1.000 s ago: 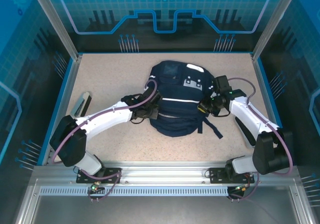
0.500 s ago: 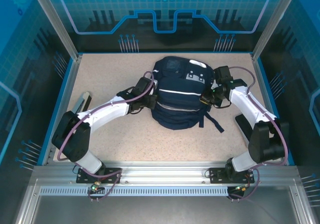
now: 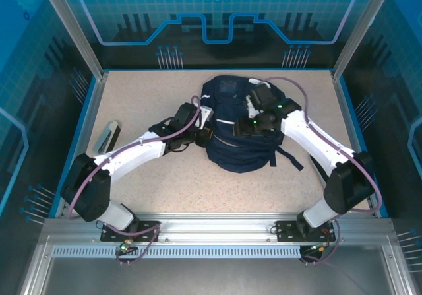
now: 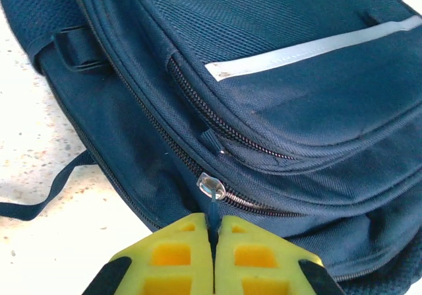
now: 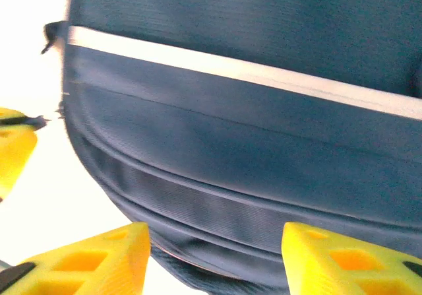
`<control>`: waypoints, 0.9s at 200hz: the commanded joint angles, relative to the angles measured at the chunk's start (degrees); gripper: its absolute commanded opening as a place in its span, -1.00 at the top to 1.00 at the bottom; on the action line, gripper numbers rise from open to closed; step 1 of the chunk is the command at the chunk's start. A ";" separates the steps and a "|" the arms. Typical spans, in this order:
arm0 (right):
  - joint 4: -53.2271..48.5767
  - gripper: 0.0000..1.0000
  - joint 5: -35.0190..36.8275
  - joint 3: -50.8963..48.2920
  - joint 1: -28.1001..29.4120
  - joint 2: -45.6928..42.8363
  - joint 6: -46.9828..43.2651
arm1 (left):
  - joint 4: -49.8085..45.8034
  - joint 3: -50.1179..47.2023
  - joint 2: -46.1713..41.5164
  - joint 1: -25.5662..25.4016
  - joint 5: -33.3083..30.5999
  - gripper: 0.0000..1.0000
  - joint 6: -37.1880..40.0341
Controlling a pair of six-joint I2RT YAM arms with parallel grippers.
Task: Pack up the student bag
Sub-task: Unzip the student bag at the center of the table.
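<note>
Bag: the big navy-blue cloth backpack (image 3: 231,153) lies flat in the middle of the speckled beige desk (image 3: 145,97), with its top end toward the far side.
Stripe: a thin white stripe (image 4: 310,47) runs across the front of the backpack.
Left gripper: the left gripper (image 4: 213,228) sits at the left side of the backpack, held up above the desk.
Left jaws: the yellow jaws are pressed together. They pinch the thin blue pull cord (image 4: 214,209) that hangs from the small silver zipper slider (image 4: 211,187).
Right gripper: the right gripper (image 5: 214,245) hangs over the front of the backpack, close to the stripe.
Right jaws: the two yellow fingers (image 5: 92,255) stand well apart and hold nothing. That picture is a bit blurry.
Strap: a dark strap (image 3: 290,160) trails on the desk at the backpack's right side.
Other thing: a flat grey thing (image 3: 107,136) lies near the desk's left edge, well apart from the backpack.
</note>
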 commanded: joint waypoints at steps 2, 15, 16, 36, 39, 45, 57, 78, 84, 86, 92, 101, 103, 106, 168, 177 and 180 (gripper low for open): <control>-1.96 -0.08 2.72 4.64 2.85 4.10 -11.89 | 3.69 -1.77 -3.88 -0.38 3.02 1.00 -0.27; -2.15 -0.07 2.06 6.34 3.27 6.05 -15.32 | 4.19 -2.62 -4.72 -0.32 3.35 1.00 -0.82; -2.17 -0.07 1.89 6.46 3.31 6.14 -15.61 | 4.25 -2.71 -4.75 -0.33 3.36 1.00 -0.83; -2.35 -0.12 -1.86 7.93 3.35 8.81 -20.67 | 5.46 -4.31 -5.82 -0.33 3.65 1.00 -1.71; -2.38 -0.13 -2.72 8.05 3.34 9.16 -21.33 | 5.61 -4.56 -5.98 -0.34 3.65 1.00 -1.88; -2.46 -0.15 -4.50 8.38 3.40 9.82 -22.46 | 5.98 -4.92 -6.22 -0.37 3.69 1.00 -2.19; -2.63 -0.20 -7.12 9.09 3.57 11.05 -24.24 | 6.79 -5.66 -6.66 -0.37 3.96 1.00 -2.73; -3.33 -0.26 -7.06 10.48 4.11 13.03 -25.09 | 7.72 -6.52 -7.24 -0.35 4.23 1.00 -3.37; -3.34 -0.27 -6.72 10.82 4.10 13.44 -25.15 | 7.93 -6.70 -7.39 -0.33 4.22 1.00 -3.40; -3.34 -0.27 -6.53 10.89 4.20 13.59 -25.12 | 7.94 -6.74 -7.41 -0.33 4.18 1.00 -3.46; -3.10 -0.27 -5.20 11.05 4.19 13.99 -24.88 | 8.15 -6.85 -7.51 -0.29 4.14 1.00 -3.65; -2.58 -0.27 -2.88 11.24 4.23 14.47 -24.45 | 8.59 -7.22 -7.75 -0.25 4.08 1.00 -3.79; -2.49 -0.27 -2.41 11.37 4.21 14.57 -24.37 | 8.68 -7.33 -7.81 -0.28 4.08 1.00 -3.83; -2.34 -0.26 -1.92 11.40 4.23 14.73 -24.36 | 8.82 -7.44 -7.90 -0.24 4.07 1.00 -3.98; -4.61 0.74 0.60 14.23 4.32 17.89 -28.13 | 10.79 -10.19 -10.20 0.58 0.02 1.00 -5.75; -4.92 0.89 0.38 13.91 4.36 17.45 -28.22 | 10.88 -10.59 -10.41 0.87 -2.00 1.00 -6.35; -4.89 0.93 0.22 13.70 4.37 17.24 -28.26 | 10.90 -10.67 -10.41 0.97 -2.71 1.00 -6.57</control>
